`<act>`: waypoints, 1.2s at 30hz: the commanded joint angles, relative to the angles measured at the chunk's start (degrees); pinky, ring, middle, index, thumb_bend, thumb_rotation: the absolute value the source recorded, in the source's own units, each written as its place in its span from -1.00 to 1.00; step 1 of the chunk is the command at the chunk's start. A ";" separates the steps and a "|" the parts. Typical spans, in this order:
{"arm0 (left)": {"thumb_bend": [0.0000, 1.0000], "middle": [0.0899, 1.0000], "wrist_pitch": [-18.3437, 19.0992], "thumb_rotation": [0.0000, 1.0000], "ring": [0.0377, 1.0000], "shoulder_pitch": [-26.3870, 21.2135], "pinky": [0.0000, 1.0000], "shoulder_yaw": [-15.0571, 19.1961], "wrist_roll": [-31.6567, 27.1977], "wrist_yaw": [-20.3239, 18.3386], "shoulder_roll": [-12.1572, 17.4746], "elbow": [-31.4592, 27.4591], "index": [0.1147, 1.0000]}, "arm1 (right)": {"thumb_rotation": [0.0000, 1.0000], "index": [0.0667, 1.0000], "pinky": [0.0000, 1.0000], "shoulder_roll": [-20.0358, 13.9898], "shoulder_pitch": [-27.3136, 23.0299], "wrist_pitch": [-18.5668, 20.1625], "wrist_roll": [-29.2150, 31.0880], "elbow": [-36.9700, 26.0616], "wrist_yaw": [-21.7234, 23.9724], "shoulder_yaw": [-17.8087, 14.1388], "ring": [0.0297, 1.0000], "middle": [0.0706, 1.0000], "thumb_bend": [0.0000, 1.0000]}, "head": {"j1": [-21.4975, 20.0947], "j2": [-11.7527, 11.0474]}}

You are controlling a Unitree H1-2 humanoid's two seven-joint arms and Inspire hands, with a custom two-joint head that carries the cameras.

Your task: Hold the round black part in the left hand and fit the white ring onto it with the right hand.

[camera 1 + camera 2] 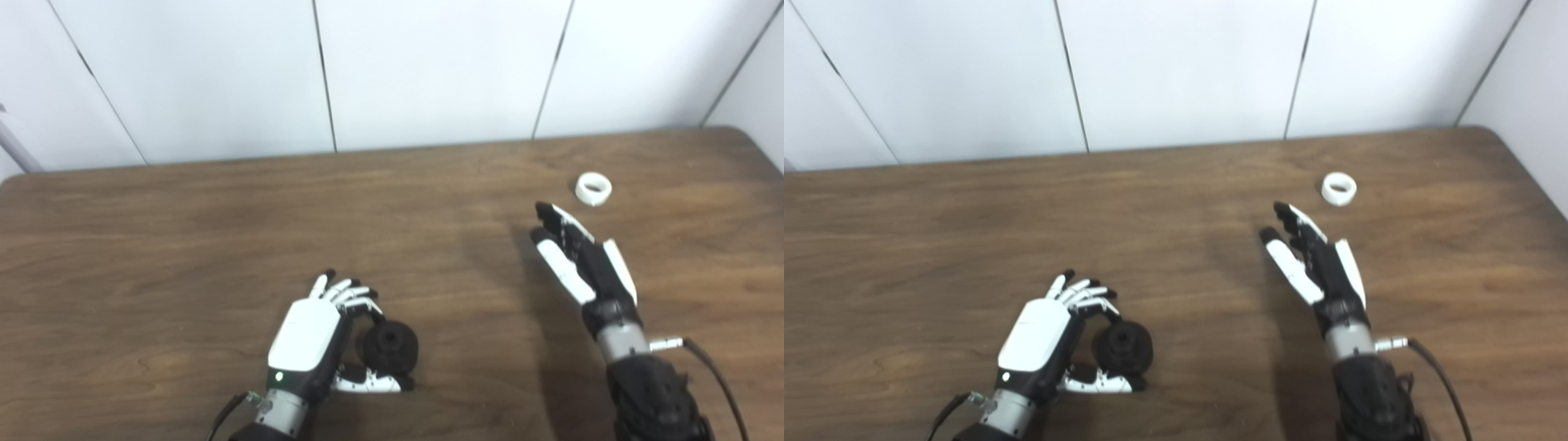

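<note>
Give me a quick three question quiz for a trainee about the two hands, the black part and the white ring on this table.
1. True or false: the white ring is already on the round black part.
2. Which hand is at the round black part: A left hand, B right hand?
3. Fill in: the ring lies on the table, just beyond the right hand's ____.

Key: 1 false, it lies apart. 2 A. 3 fingertips.
</note>
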 commanded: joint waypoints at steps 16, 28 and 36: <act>0.05 0.53 -1.35 -0.89 0.74 1.10 1.00 1.32 1.33 0.15 2.18 0.95 -0.16 | -0.50 0.33 0.79 -11.98 -11.08 2.85 -14.88 2.50 -0.05 -0.61 0.83 0.79 0.62 | -10.41 -0.59; 0.05 0.51 -2.78 -0.90 0.71 1.55 1.00 2.82 -0.08 -0.65 3.79 0.54 -0.16 | -0.62 0.35 0.97 -16.55 -18.81 5.03 -20.56 10.15 4.58 -1.97 0.95 0.91 0.63 | -16.31 -2.12; 0.05 0.50 -2.81 -0.90 0.70 1.76 1.00 3.46 0.12 -1.38 3.97 0.40 -0.16 | -0.66 0.40 1.00 -18.83 -23.70 4.98 -21.03 18.29 5.45 -2.16 1.00 0.97 0.69 | -17.26 -2.79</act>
